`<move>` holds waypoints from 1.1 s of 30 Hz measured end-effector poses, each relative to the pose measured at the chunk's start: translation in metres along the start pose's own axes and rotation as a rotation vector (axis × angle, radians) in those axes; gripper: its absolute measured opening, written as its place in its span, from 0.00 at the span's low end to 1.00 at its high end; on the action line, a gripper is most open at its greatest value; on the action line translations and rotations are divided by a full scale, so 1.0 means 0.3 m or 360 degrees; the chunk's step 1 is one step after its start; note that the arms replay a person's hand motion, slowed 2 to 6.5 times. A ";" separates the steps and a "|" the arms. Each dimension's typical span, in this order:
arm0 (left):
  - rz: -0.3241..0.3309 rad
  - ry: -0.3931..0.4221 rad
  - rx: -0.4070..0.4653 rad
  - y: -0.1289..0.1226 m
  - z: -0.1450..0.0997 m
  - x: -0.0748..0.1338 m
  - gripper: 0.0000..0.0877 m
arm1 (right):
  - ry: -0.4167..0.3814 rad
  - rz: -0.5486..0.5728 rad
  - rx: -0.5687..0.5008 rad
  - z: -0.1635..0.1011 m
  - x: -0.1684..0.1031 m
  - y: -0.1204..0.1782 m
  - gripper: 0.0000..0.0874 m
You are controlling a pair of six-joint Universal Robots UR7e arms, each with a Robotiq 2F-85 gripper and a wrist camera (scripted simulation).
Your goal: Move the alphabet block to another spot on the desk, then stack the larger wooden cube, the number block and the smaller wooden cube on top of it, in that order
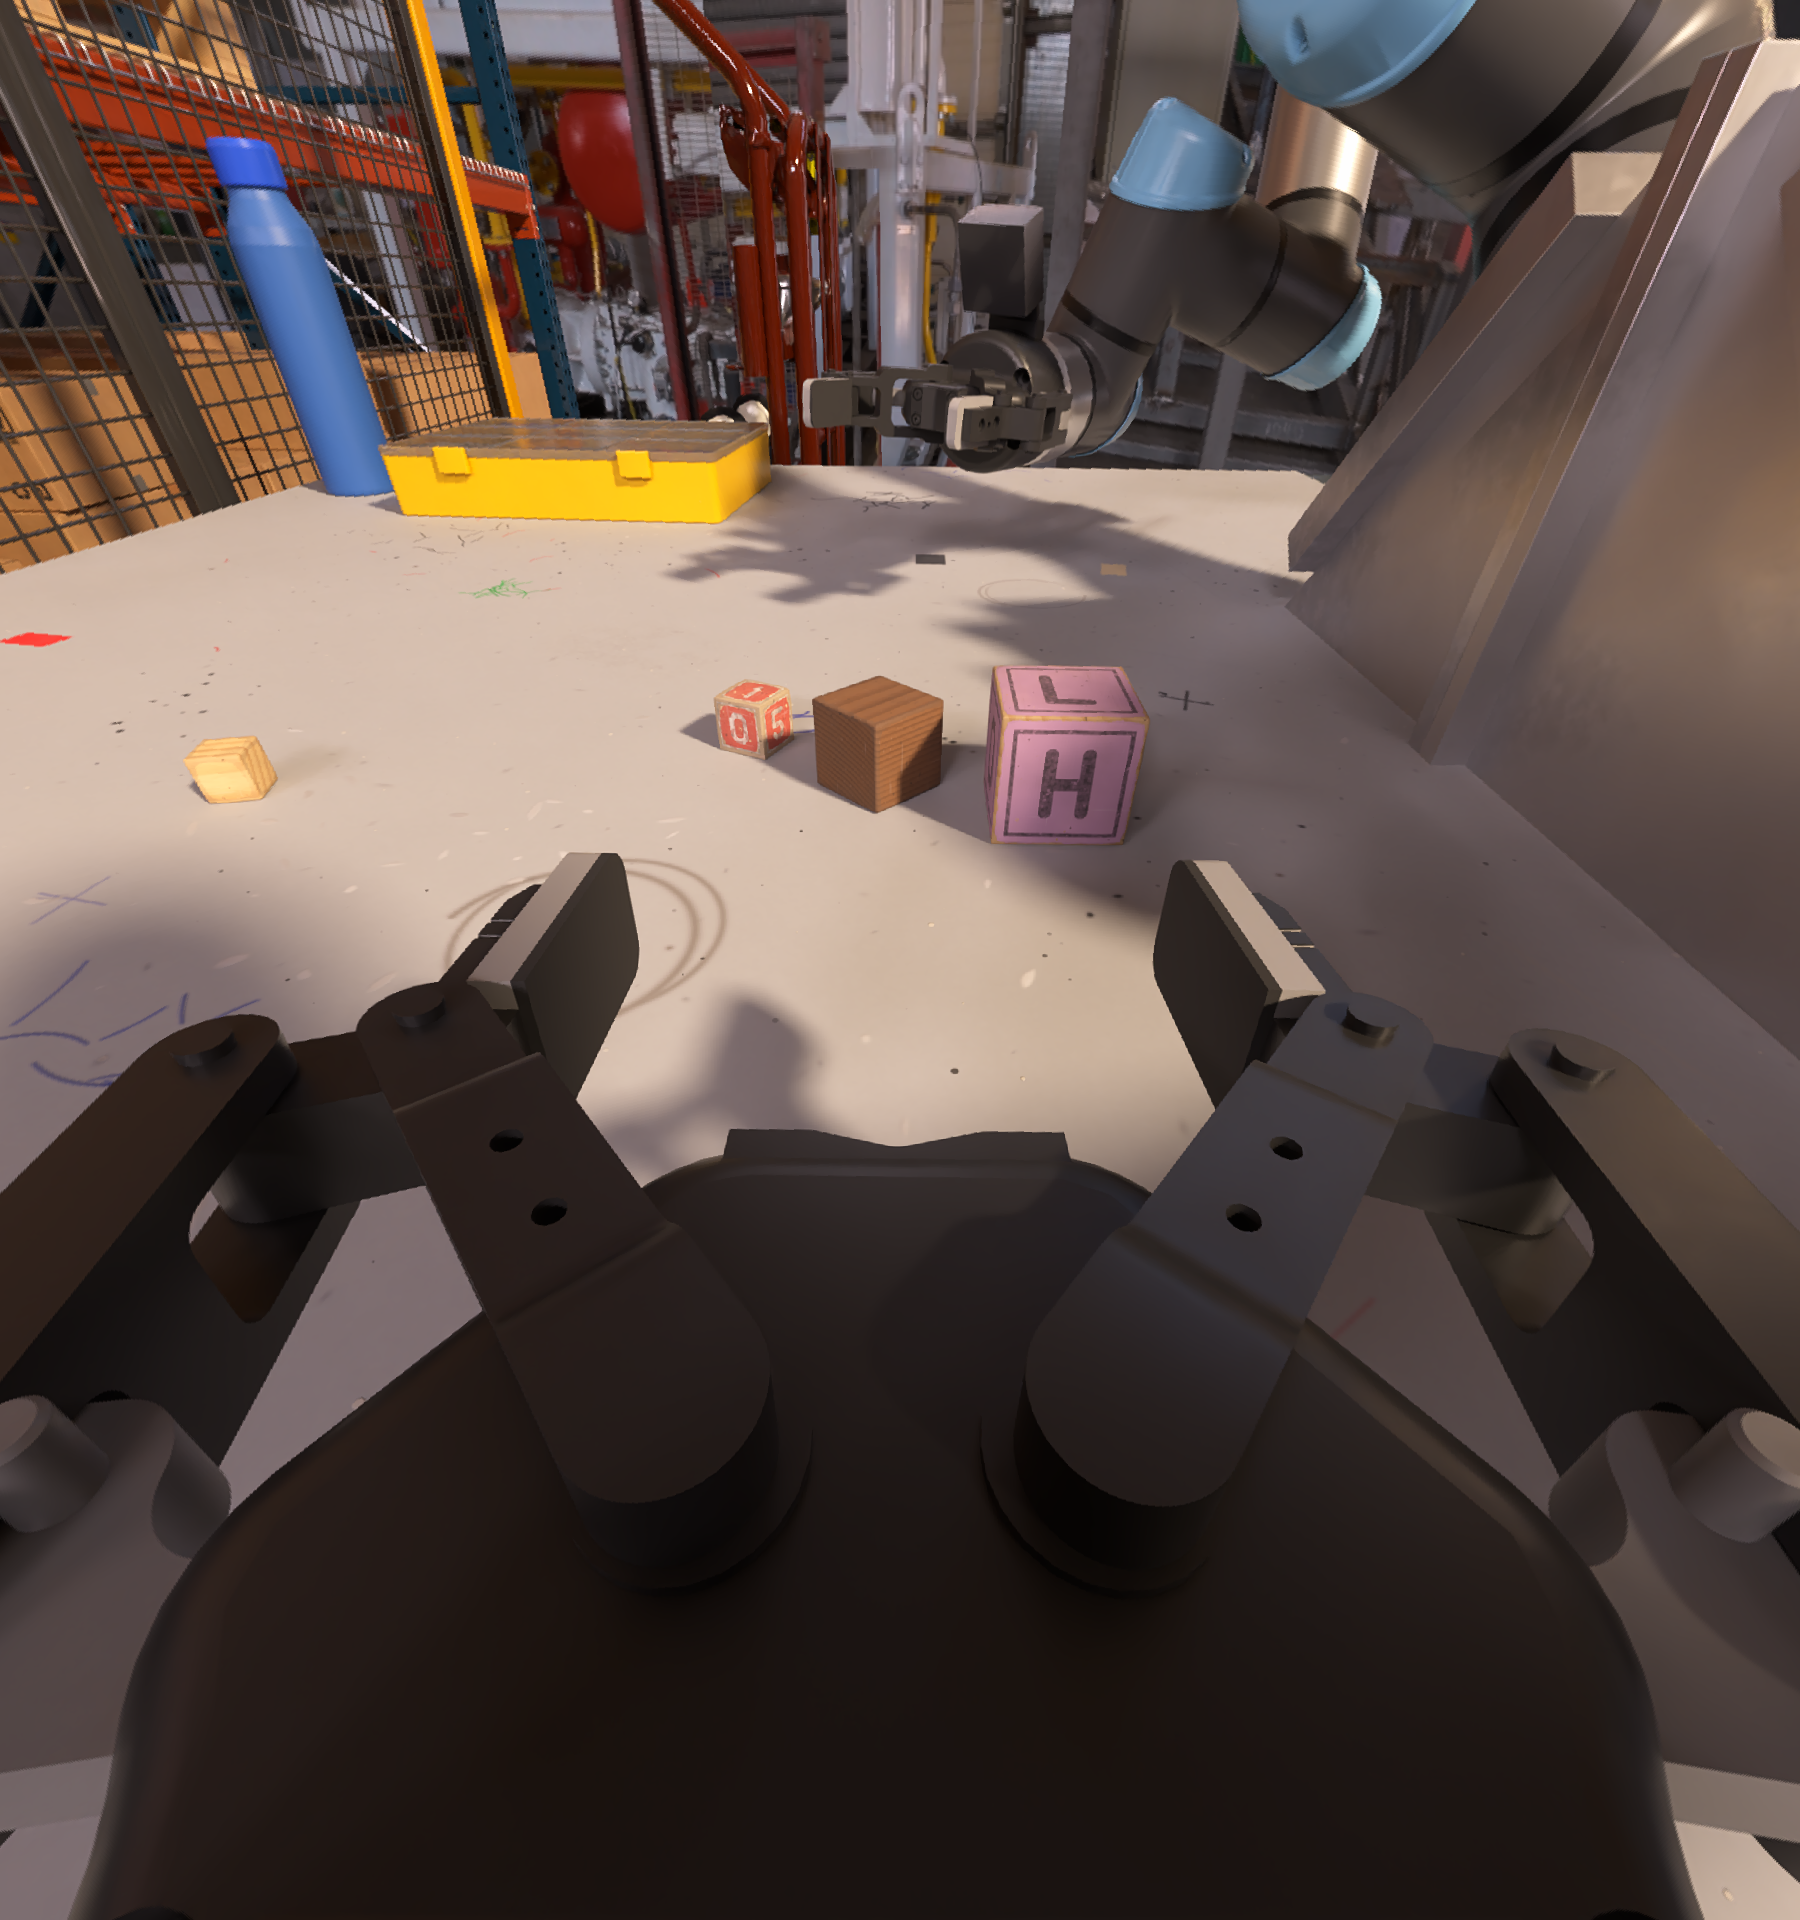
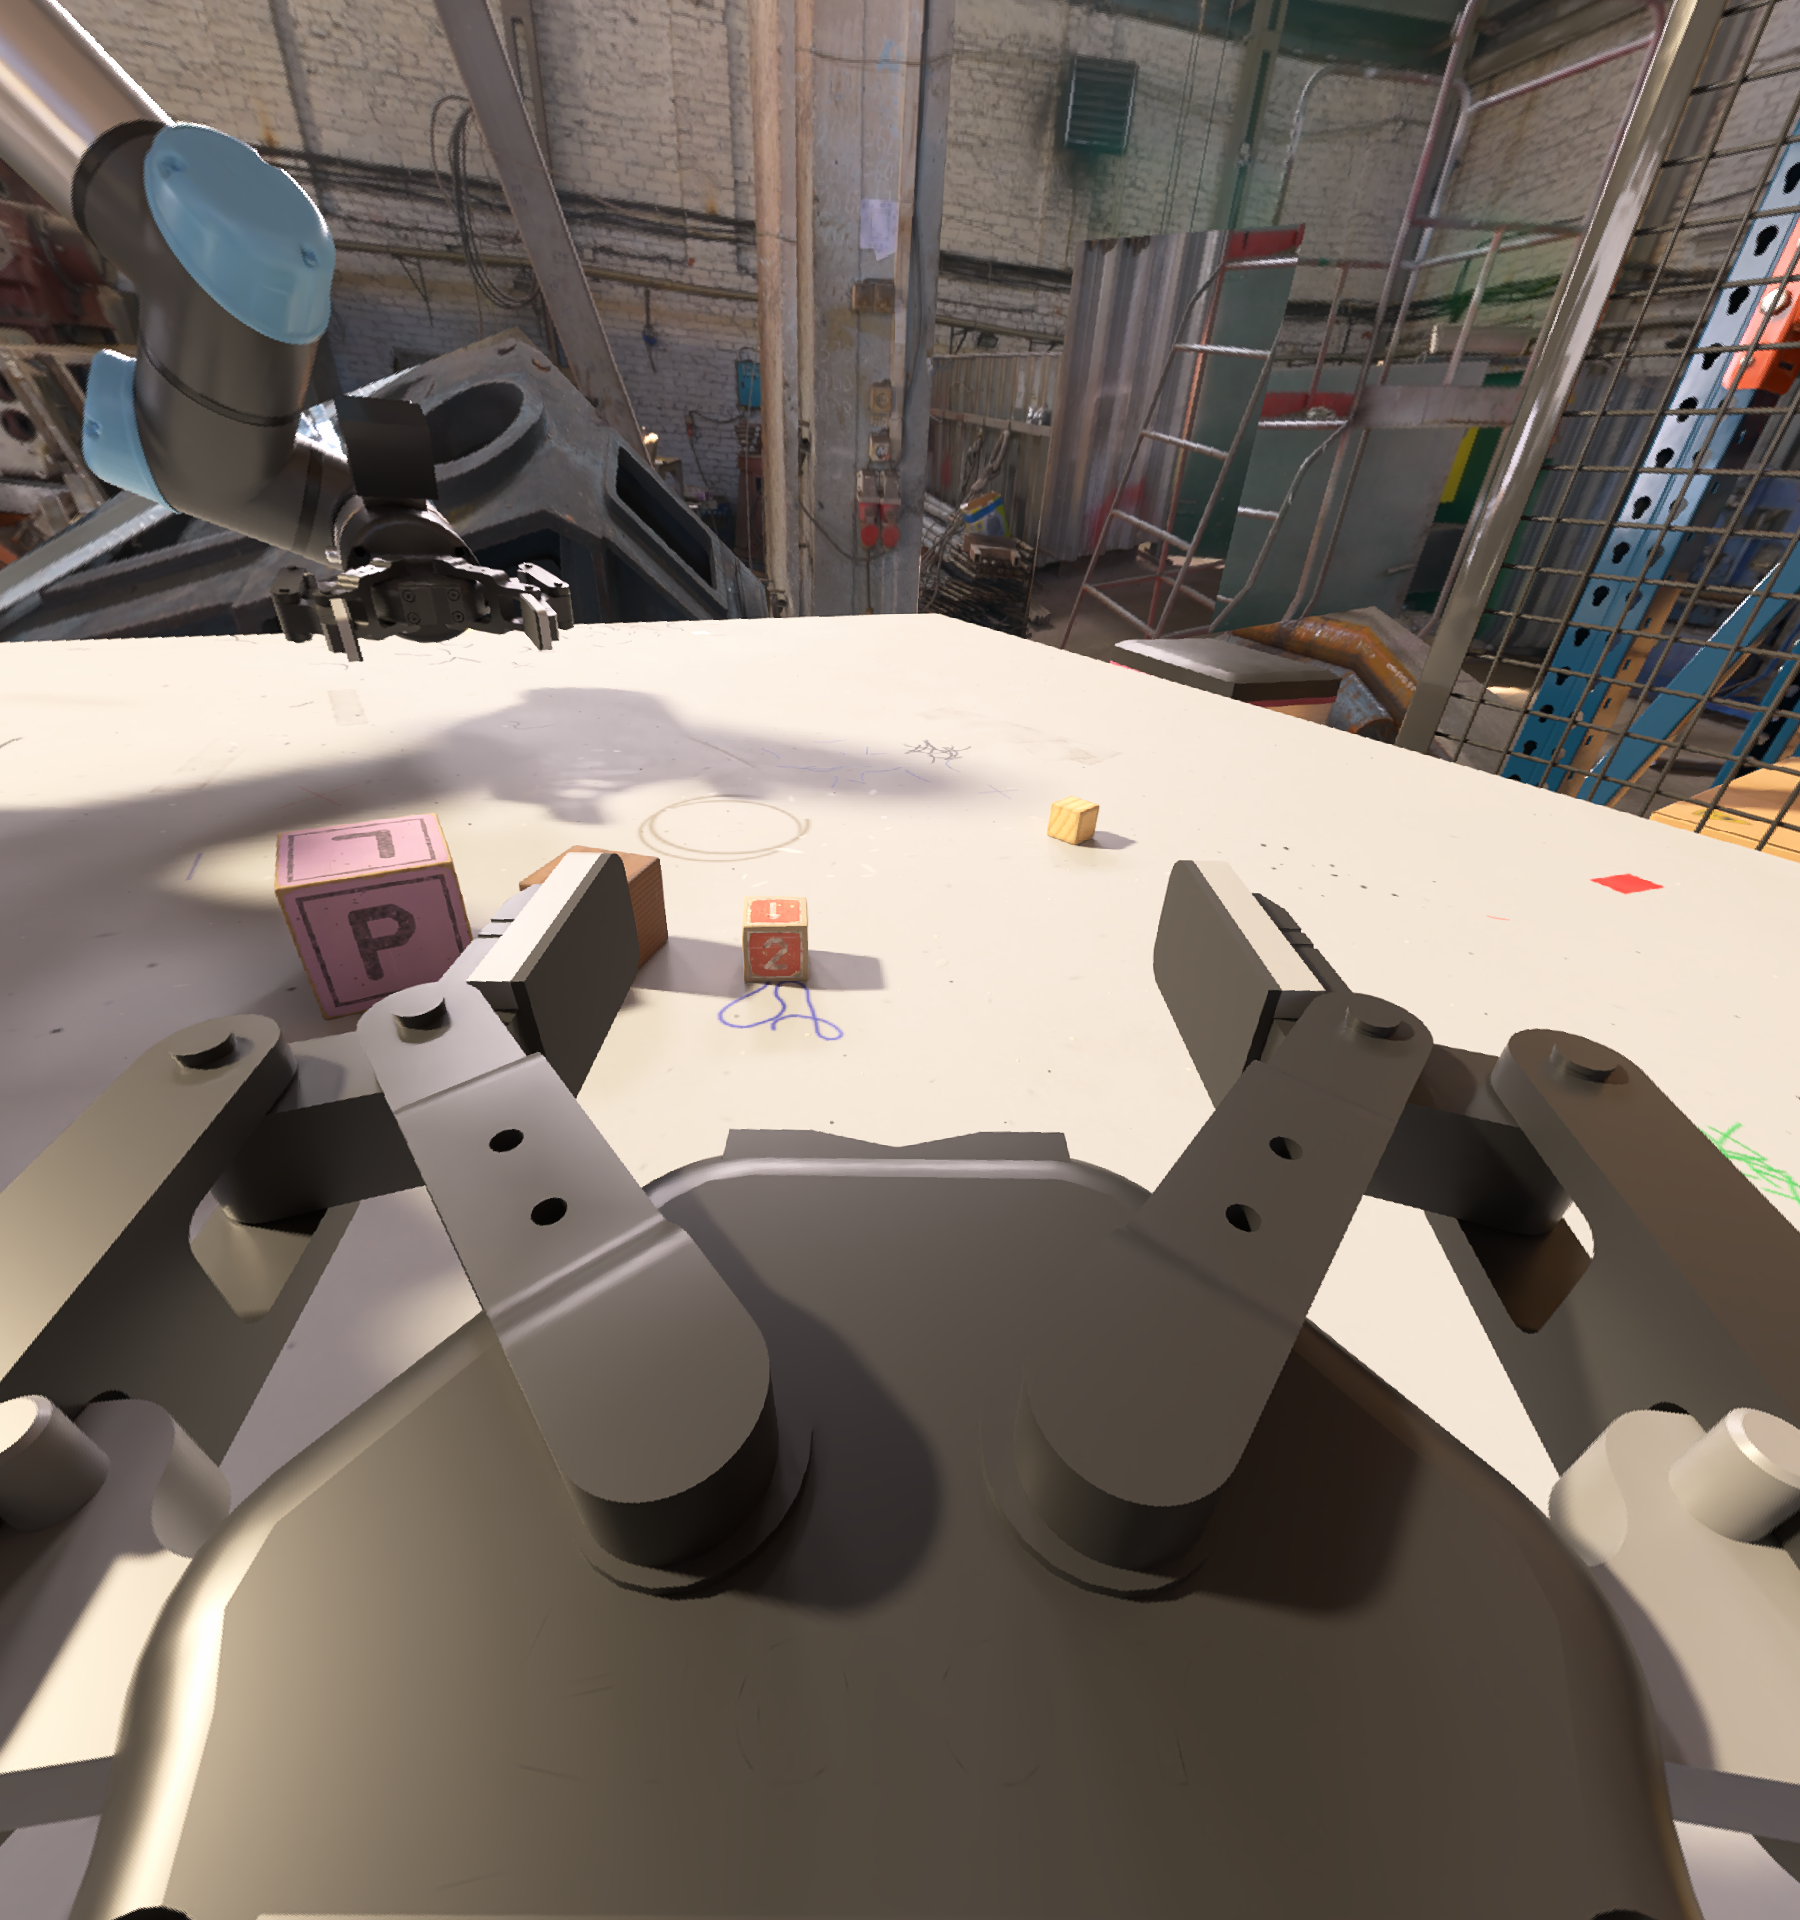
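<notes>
Across a warehouse hall of brick walls, mesh fencing and racking spreads the scuffed white desk (image 1: pixel 252 644), pen-scribbled. On it sit a yellow toolbox (image 1: pixel 574 473), the pink alphabet block (image 1: pixel 1067 753), the larger wooden cube (image 1: pixel 877 743) beside it, the number block (image 1: pixel 754 717), and, well apart, the smaller wooden cube (image 1: pixel 231 769). Left gripper (image 1: pixel 896 940) and right gripper (image 2: pixel 896 940) hover wide open, empty.

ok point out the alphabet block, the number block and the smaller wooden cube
alphabet block (image 1: pixel 1067 764), left wrist view, on its pink front face
number block (image 2: pixel 774 941), right wrist view, on its red front face
smaller wooden cube (image 1: pixel 232 769), left wrist view, on its pale front side
</notes>
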State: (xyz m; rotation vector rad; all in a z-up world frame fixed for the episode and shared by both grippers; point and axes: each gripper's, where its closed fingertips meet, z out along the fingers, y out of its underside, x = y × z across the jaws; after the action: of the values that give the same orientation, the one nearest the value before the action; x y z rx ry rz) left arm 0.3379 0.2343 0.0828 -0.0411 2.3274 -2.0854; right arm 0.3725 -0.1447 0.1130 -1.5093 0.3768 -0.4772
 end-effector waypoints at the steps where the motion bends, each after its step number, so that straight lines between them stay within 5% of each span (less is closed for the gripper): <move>1: -0.0002 0.0000 0.0006 -0.002 0.000 0.001 0.97 | 0.0002 -0.0002 -0.0003 0.001 0.000 0.001 0.98; 18: -0.0013 -0.0109 -0.0018 -0.029 -0.005 -0.016 0.97 | 0.0072 -0.0074 0.0043 -0.011 0.002 -0.011 0.98; 33: 0.0076 -0.0267 -0.0057 -0.156 0.041 0.020 0.97 | 0.0060 -0.0051 -0.0011 0.000 0.004 0.003 0.98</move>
State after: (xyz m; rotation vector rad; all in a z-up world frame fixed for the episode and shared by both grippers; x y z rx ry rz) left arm 0.3328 0.2168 0.1279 -0.1534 2.2445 -1.9371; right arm 0.3737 -0.1454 0.1121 -1.5166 0.3845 -0.5303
